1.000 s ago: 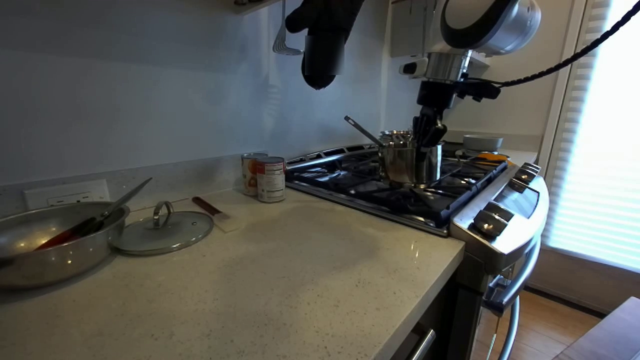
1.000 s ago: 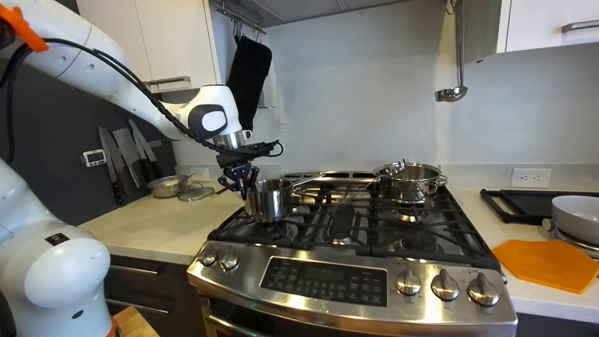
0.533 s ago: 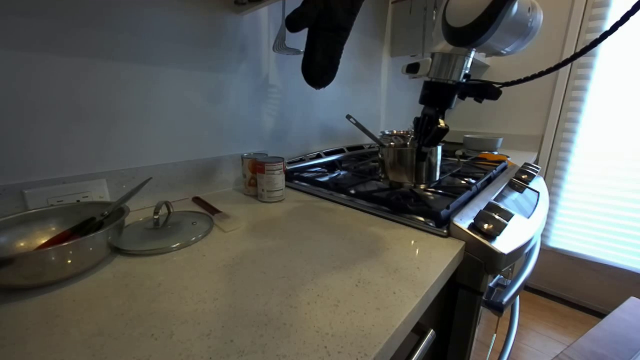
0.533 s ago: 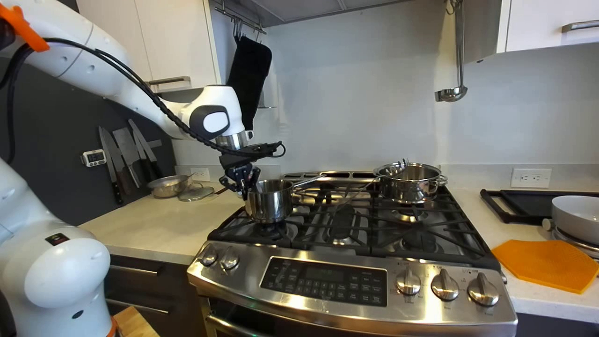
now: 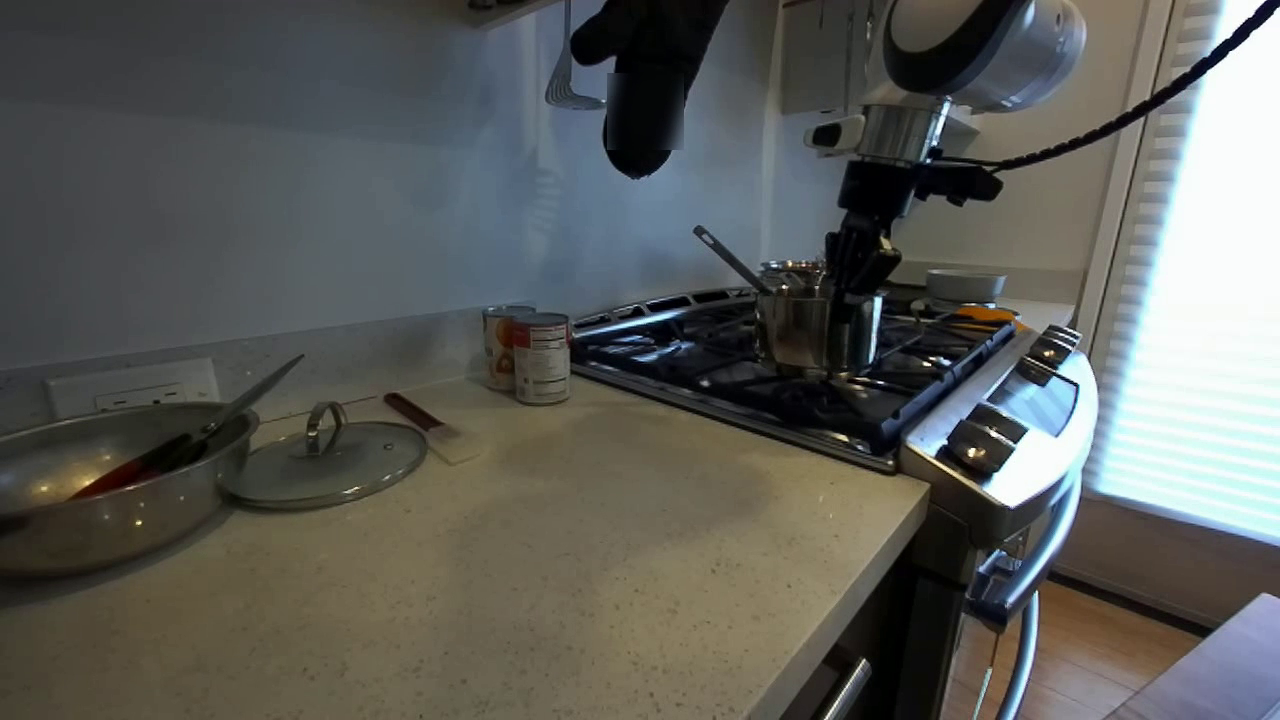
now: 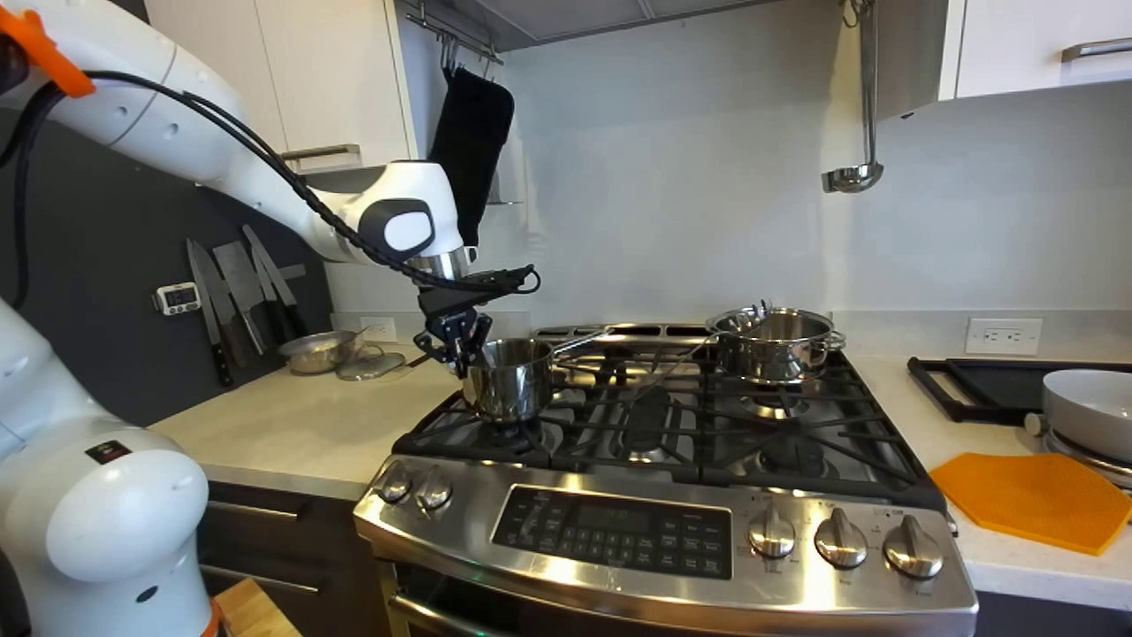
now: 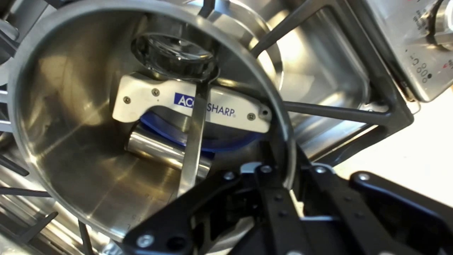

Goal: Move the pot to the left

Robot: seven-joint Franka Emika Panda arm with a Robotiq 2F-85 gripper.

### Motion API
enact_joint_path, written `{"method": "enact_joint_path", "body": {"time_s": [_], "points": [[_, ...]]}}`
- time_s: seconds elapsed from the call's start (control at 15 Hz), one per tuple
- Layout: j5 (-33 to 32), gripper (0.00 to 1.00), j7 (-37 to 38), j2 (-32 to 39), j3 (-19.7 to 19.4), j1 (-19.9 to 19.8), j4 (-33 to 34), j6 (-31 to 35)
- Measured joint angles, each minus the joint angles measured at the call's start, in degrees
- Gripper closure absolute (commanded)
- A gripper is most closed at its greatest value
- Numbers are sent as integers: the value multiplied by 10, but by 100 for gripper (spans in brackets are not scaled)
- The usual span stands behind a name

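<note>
The pot (image 5: 795, 335), a small shiny steel saucepan, stands at the stove's front corner beside the counter. It also shows in an exterior view (image 6: 508, 389), its thin handle pointing to the back wall. In the wrist view the pot (image 7: 53, 81) holds a white sharpener (image 7: 230, 111) with a blue guard, a metal cup (image 7: 173, 58) with a flat handle, and a steel cylinder (image 7: 152, 145). My gripper (image 7: 284, 156) straddles the pot's counter-side rim, one finger inside and one outside, slightly open around the wall. The gripper shows in both exterior views (image 5: 850, 285) (image 6: 469, 354); its fingertips are partly hidden.
Black grates (image 6: 654, 425) lie under and around the pot. A bigger steel pot (image 6: 769, 358) stands at the back right. On the counter (image 5: 560, 560) are two cans (image 5: 543, 365), a spatula (image 5: 415, 415), a glass lid (image 5: 340, 475) and a wide pan (image 5: 120, 530).
The pot and its handle have shifted very slightly in an exterior view, the pot a touch toward the counter. The arm has moved only a little. The gripper stays on the rim.
</note>
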Motion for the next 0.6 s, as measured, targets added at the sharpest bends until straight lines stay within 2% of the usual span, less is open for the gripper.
{"method": "enact_joint_path", "body": {"time_s": [0.47,0.6], "points": [[0,2,-11,-5,1,0,8,0],[0,0,-12,-11,2,0,9,-1]]}}
